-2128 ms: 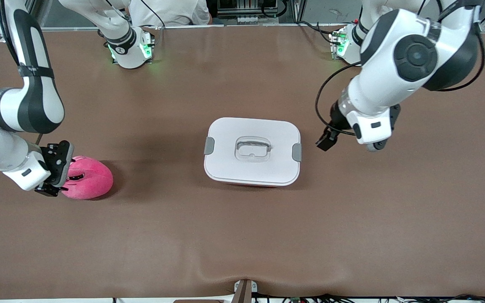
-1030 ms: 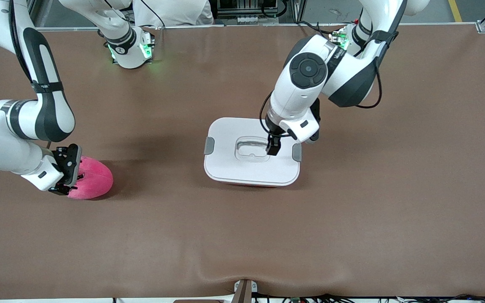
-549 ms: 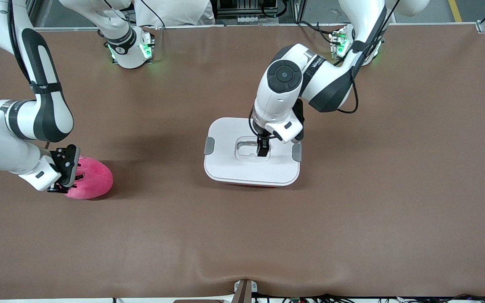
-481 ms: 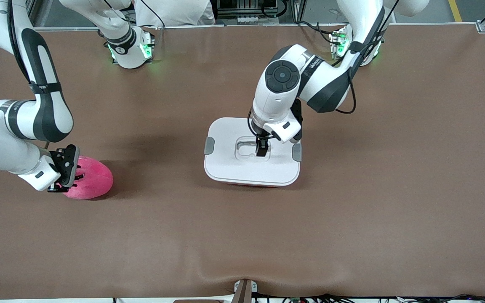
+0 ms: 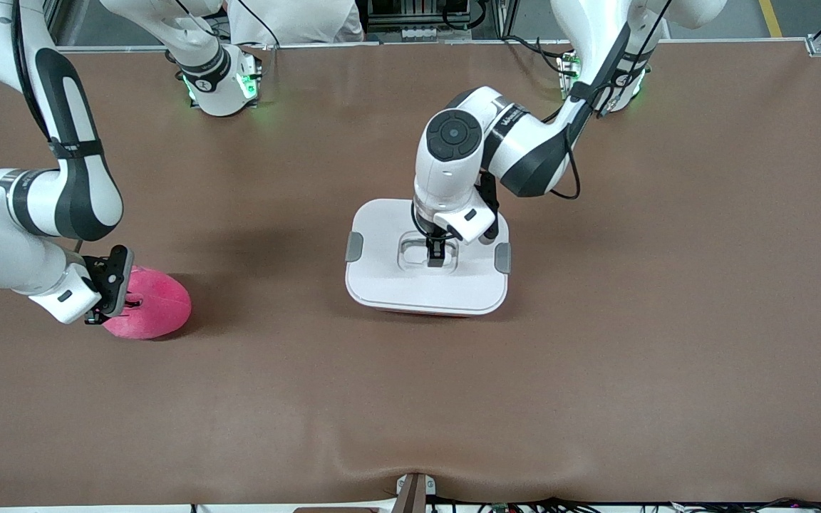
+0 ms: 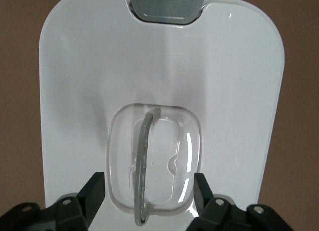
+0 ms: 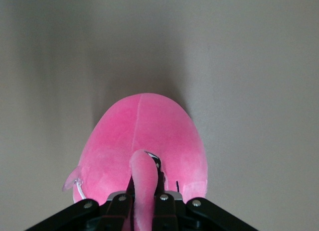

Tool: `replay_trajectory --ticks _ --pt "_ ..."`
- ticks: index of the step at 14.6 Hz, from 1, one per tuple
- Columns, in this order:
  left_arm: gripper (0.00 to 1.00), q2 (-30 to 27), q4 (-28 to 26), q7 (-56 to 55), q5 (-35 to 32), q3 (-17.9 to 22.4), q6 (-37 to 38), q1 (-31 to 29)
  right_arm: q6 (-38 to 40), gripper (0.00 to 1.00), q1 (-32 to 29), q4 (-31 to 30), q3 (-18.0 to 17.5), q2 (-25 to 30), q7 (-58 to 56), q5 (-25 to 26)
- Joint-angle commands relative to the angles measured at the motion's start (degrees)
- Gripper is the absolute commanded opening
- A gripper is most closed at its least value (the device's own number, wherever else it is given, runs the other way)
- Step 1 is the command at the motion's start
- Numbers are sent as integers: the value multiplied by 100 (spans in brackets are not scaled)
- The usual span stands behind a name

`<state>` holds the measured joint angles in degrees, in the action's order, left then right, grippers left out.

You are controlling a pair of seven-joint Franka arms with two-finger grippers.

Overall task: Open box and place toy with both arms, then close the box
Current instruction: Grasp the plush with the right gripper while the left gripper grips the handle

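Here the toy (image 5: 148, 305) sits pinched in the right tool (image 5: 112, 303).

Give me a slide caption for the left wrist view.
Left gripper open astride the clear handle on the closed box's white lid.

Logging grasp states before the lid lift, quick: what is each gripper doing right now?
Left gripper: open, fingers straddling the clear handle on the box lid, not yet clamped.
Right gripper: shut on a fold of the toy, which lies on the table.

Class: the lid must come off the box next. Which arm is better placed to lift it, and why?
Left: its pincer straddles the clear handle on the lid. The right pincer is pinching the toy.
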<state>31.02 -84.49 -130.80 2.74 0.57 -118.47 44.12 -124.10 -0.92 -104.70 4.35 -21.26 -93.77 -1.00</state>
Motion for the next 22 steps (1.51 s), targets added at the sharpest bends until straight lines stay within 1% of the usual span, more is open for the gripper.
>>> replay_trajectory --ticks 1,3,4,5,9,13,15,16,19,20,22 --pt "76 123 117 -130 -142 48 -36 79 -9 0 -180 -51 -75 104 -80 30" --pt "74 159 117 -156 -142 48 -45 79 9 0 -181 -16 -75 165 -132 30" --pt "70 159 117 -156 -142 48 -45 79 18 0 -181 54 -75 174 -219 21" --pt "68 159 117 -156 -142 48 -45 79 105 0 -181 159 -75 174 -229 21" --pt "55 220 117 -165 -142 48 -54 79 702 0 -181 730 -57 174 -115 -23" --pt "54 247 117 -174 -134 48 -141 123 1071 0 -181 1117 -49 174 394 -14" --pt "48 264 117 -174 -133 48 -150 132 1317 0 -181 1284 -57 192 727 -23" --pt "41 264 117 -174 -133 48 -150 123 1414 0 -172 1346 -57 201 903 -23" --pt "31 264 117 -174 -142 48 -159 123 1512 0 -137 1417 -66 280 1378 -23" --pt "26 264 117 -165 -142 48 -159 123 1521 0 -137 1417 -75 289 1536 -23" --pt "25 264 117 -165 -142 48 -159 123 1521 0 -128 1417 -92 333 1791 -32"
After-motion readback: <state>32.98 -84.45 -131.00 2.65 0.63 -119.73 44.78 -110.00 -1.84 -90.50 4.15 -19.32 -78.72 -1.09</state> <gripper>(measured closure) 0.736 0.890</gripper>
